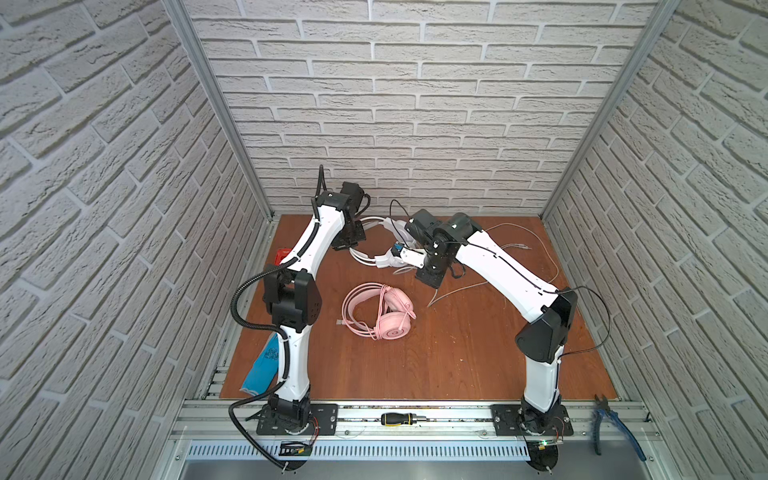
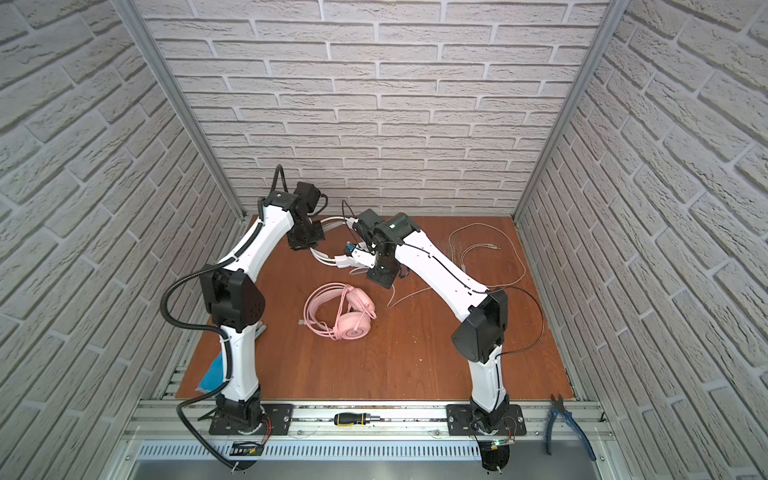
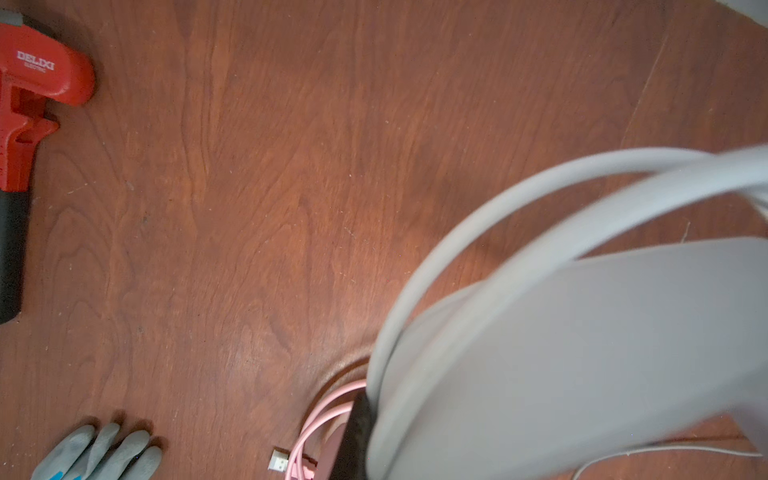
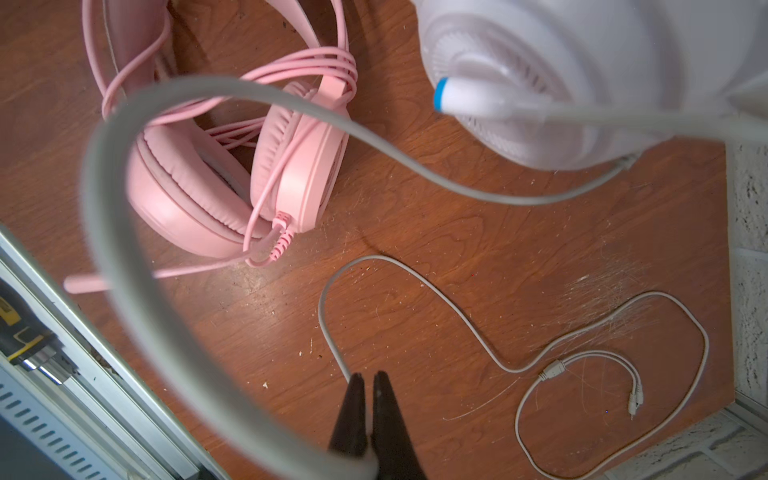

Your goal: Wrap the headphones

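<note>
The white headphones (image 1: pixel 384 259) (image 2: pixel 337 260) hang above the back of the wooden table between my two grippers. My left gripper (image 1: pixel 347 245) is shut on their headband (image 3: pixel 582 332), and one black finger (image 3: pixel 358 432) shows beside it. Close to the right wrist camera are a white earcup (image 4: pixel 540 62) and its blue-tipped mic boom (image 4: pixel 441 93). My right gripper (image 4: pixel 368 380) (image 1: pixel 429 280) is shut on the white cable (image 4: pixel 457 316), which loops loosely over the table (image 1: pixel 457 291). The pink headphones (image 1: pixel 380 311) (image 2: pixel 340 311) (image 4: pixel 232 166) lie mid-table with their cable wound around them.
At the left table edge lie a red tool (image 3: pixel 37 83) (image 1: pixel 282 255) and a blue-grey glove (image 3: pixel 99 453) (image 1: pixel 262 365). A screwdriver (image 1: pixel 401 419) and blue pliers (image 1: pixel 611 419) rest on the front aluminium rail. Brick-pattern walls close in on three sides.
</note>
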`<state>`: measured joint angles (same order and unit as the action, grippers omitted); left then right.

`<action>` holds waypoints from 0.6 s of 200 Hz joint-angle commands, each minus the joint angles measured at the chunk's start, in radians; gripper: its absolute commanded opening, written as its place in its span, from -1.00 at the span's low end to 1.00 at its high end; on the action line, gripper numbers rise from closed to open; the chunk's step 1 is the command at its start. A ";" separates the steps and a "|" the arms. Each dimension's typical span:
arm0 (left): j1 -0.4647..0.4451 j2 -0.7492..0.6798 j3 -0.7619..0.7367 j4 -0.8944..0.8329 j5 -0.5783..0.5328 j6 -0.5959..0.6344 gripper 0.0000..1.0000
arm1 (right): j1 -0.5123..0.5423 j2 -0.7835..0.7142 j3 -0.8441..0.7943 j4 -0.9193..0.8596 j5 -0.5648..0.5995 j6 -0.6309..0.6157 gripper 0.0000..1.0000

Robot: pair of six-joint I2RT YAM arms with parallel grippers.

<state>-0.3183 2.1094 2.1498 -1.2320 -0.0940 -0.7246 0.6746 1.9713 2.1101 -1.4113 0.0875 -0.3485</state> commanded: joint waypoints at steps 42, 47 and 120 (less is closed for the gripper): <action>-0.033 -0.019 -0.012 0.019 0.000 0.069 -1.00 | -0.051 0.055 0.107 -0.033 -0.010 0.096 -0.89; -0.035 -0.021 -0.013 0.019 -0.002 0.074 -1.00 | -0.058 0.056 0.113 -0.034 -0.008 0.103 -0.89; -0.063 -0.021 -0.003 0.013 -0.016 0.167 -1.00 | -0.134 0.072 0.157 -0.047 0.038 0.135 -0.89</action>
<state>-0.3653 2.1090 2.1399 -1.2297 -0.1143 -0.6014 0.5529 2.0384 2.2318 -1.4437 0.1040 -0.2379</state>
